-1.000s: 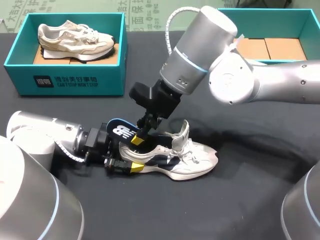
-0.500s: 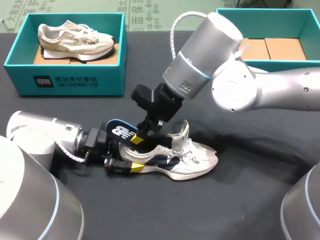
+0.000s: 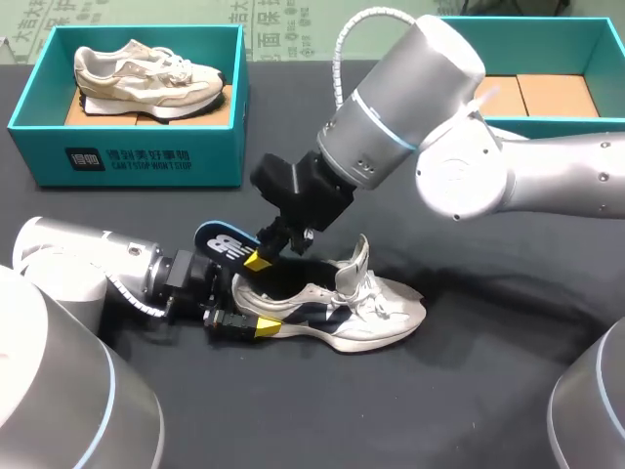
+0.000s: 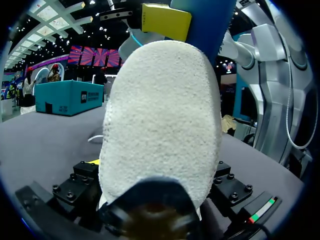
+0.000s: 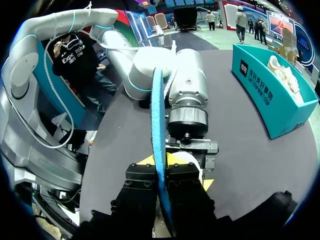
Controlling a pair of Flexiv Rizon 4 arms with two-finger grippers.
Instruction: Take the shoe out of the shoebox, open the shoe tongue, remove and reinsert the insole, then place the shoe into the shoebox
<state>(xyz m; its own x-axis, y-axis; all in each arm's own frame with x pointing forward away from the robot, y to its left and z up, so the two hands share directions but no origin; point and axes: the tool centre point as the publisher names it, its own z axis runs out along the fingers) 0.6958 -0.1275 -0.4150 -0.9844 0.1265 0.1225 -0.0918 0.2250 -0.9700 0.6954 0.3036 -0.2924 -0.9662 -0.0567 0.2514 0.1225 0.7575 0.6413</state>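
Observation:
A white and navy shoe [image 3: 363, 311] stands on the black table, tongue pulled up. My left gripper [image 3: 252, 305] comes in from the left and is shut on the shoe's heel; that white heel [image 4: 160, 120] fills the left wrist view between the fingers. My right gripper [image 3: 259, 258] hangs over the heel opening, shut on the dark blue insole [image 3: 223, 241], which sticks up and out of the shoe towards the left. In the right wrist view the insole [image 5: 157, 125] runs edge-on from between the right gripper's [image 5: 162, 187] fingers, above my left arm's wrist [image 5: 186, 95].
A teal shoebox [image 3: 127, 156] at the back left holds a beige shoe [image 3: 146, 68]. A second teal shoebox [image 3: 527, 24] with cardboard inside stands at the back right, behind my right arm. Bare black table lies in front of the shoe.
My right gripper has closed on the insole and drawn it up and to the left, further out of the shoe. The left arm and the shoe have stayed put.

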